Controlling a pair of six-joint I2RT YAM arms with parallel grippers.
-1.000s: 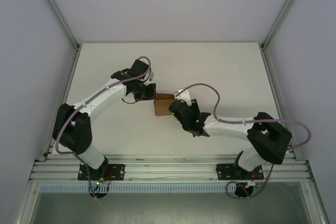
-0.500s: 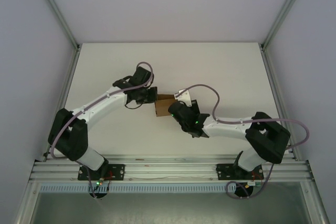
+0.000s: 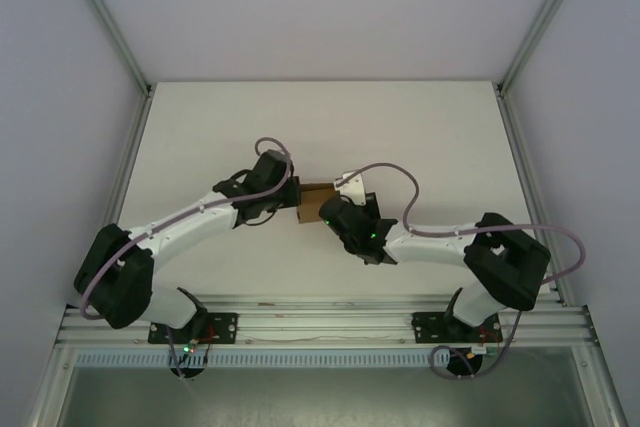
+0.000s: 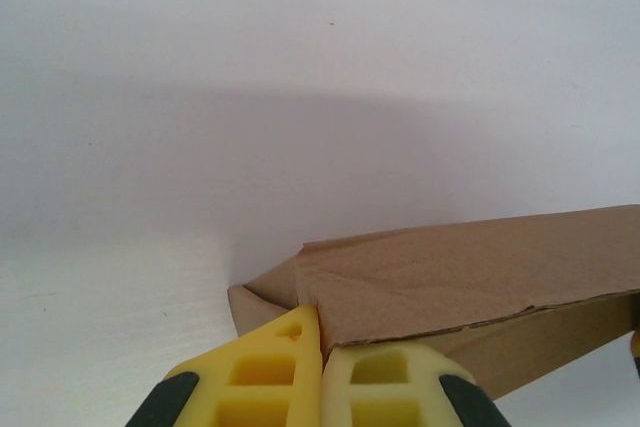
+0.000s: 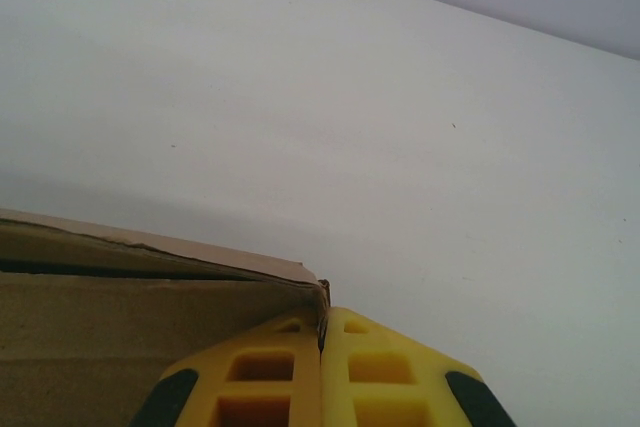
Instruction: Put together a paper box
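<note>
I reckon I'm mid-fold: the paper box (image 3: 312, 203) is held up above the table (image 3: 420, 127), sandwiched between my two tools and gripped in the tips of each. The left gripper (image 4: 320, 339) has its fingers pressed together on a creased corner flap. The right gripper (image 5: 322, 332) is closed too, at the opposite corner. Both nip cardboard. Next up is probably a gentle push to tuck that flap without crushing it. The arms crowd each other.
</note>
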